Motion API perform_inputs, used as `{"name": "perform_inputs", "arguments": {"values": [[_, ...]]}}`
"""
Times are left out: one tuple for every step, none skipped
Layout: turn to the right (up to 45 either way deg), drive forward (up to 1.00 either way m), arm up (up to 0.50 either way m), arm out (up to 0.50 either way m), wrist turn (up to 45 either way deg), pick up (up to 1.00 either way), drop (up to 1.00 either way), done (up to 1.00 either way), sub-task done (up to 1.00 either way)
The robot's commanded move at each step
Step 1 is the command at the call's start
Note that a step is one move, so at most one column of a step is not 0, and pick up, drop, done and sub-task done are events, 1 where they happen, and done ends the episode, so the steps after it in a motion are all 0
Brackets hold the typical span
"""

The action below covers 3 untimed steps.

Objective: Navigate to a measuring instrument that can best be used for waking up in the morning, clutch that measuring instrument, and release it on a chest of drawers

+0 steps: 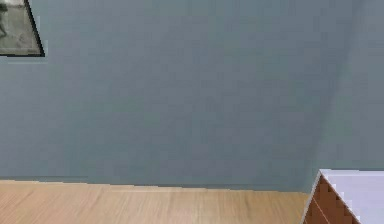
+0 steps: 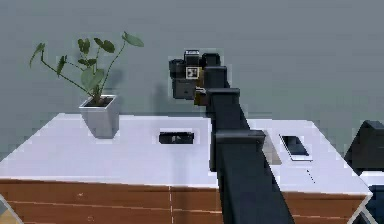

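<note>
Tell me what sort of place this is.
Likely a room in a home, perhaps a bedroom. A white-topped wooden chest of drawers stands against a blue-grey wall. A potted plant sits on it, and a framed picture hangs above a wood floor.

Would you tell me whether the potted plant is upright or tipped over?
Upright: the plant stands with its base flat on the dresser, stems rising above.

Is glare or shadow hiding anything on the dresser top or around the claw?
Arm side view: even light, no glare on the white dresser top; the small dark box and phone read clearly; the claw is dark against the wall. Forward view: flat light, no glare on the framed picture.
</note>
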Motion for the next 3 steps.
{"name": "perform_inputs", "arguments": {"values": [[0.0, 0.00, 0.00, 0.00, 0.0, 0.00, 1.00, 0.00, 0.00], [0.0, 0.00, 0.00, -0.10, 0.0, 0.00, 0.00, 0.00, 0.00], [0.0, 0.00, 0.00, 0.00, 0.0, 0.00, 0.00, 1.00, 0.00]]}}
